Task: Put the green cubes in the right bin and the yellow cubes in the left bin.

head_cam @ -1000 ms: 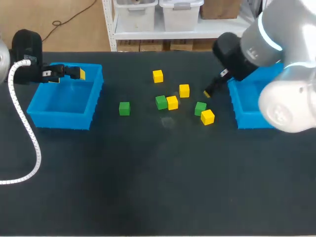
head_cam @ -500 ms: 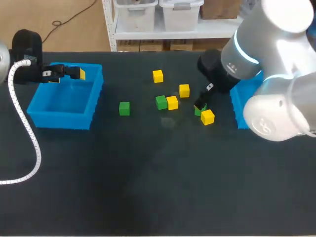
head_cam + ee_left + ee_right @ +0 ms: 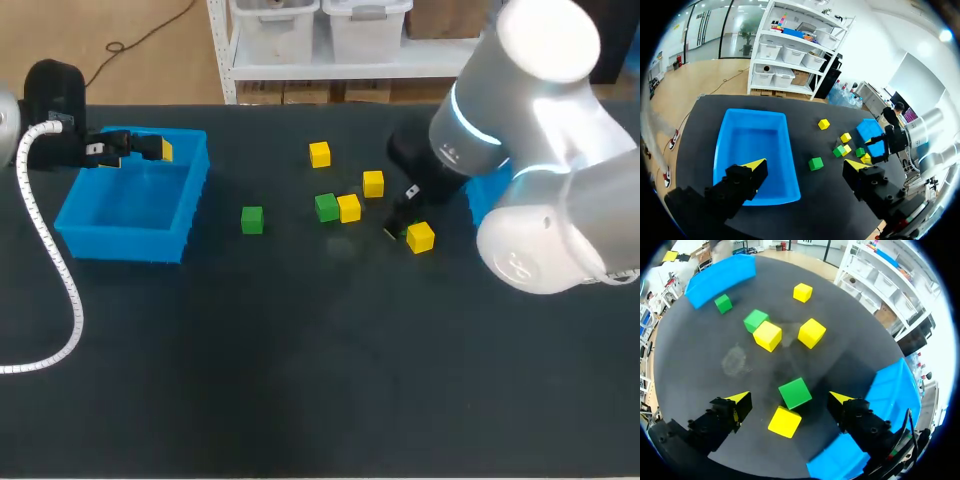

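The right jaws are hanging open and empty over the green cube (image 3: 795, 393) on the counter (image 3: 700, 355), and a yellow cube (image 3: 784, 421) sitting just beside that green cube is risking being nudged or pinched along as they close, while well beyond it the left jaws are hovering open above the left bin (image 3: 755, 145)

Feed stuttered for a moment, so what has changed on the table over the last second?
The right arm swung away from the right bin toward the middle, bringing the right end effector, open, over the green cube beside a yellow cube; nothing is gripped. The left end effector stayed open above the left bin, and no cube moved.
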### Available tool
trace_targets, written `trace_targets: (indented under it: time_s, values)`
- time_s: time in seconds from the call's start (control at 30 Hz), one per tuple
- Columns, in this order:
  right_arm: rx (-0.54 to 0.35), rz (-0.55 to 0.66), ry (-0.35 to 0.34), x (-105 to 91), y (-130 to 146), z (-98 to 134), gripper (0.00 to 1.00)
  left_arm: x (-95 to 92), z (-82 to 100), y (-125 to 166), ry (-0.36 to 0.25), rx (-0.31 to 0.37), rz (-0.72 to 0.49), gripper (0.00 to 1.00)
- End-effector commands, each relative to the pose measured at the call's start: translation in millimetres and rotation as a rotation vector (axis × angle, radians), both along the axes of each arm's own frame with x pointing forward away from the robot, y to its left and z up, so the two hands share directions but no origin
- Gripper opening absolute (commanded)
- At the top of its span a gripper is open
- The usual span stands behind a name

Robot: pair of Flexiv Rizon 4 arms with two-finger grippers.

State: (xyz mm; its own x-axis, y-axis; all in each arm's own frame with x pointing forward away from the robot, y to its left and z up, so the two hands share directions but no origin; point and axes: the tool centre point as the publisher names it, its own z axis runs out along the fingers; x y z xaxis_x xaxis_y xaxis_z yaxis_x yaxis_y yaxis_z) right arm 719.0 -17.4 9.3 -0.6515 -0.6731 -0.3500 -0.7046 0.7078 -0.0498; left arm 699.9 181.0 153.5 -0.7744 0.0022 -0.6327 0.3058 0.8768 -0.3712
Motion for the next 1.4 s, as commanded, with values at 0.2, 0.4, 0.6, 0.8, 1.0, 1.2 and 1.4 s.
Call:
trace_targets:
  time_s: [0.2,0.4,0.6,0.8,1.0,1.2,1.4]
  values:
    - [-0.021,-0.016,0.016,11.6,5,-13,1.00,0.1,-2.4,3,-0.008,-0.012,-0.008,1.00]
    - [-0.040,-0.030,0.023,12.9,6,-19,1.00,0.1,-2.4,3,-0.008,-0.012,-0.008,1.00]
    - [-0.050,-0.044,0.020,13.4,9,-22,1.00,0.1,-2.4,3,-0.008,-0.012,-0.008,1.00]
    - [-0.058,-0.063,0.011,13.4,9,-22,0.02,0.1,-2.4,3,-0.008,-0.012,-0.008,1.00]
    - [-0.064,-0.071,0.007,12.8,8,-22,0.00,0.1,-2.4,3,-0.008,-0.012,-0.008,1.00]
    - [-0.070,-0.074,0.001,11.1,7,-22,0.00,0.1,-2.4,3,-0.008,-0.012,-0.008,1.00]
    - [-0.069,-0.041,-0.040,3.3,12,-11,0.00,0.1,-2.4,3,-0.008,-0.012,-0.008,1.00]
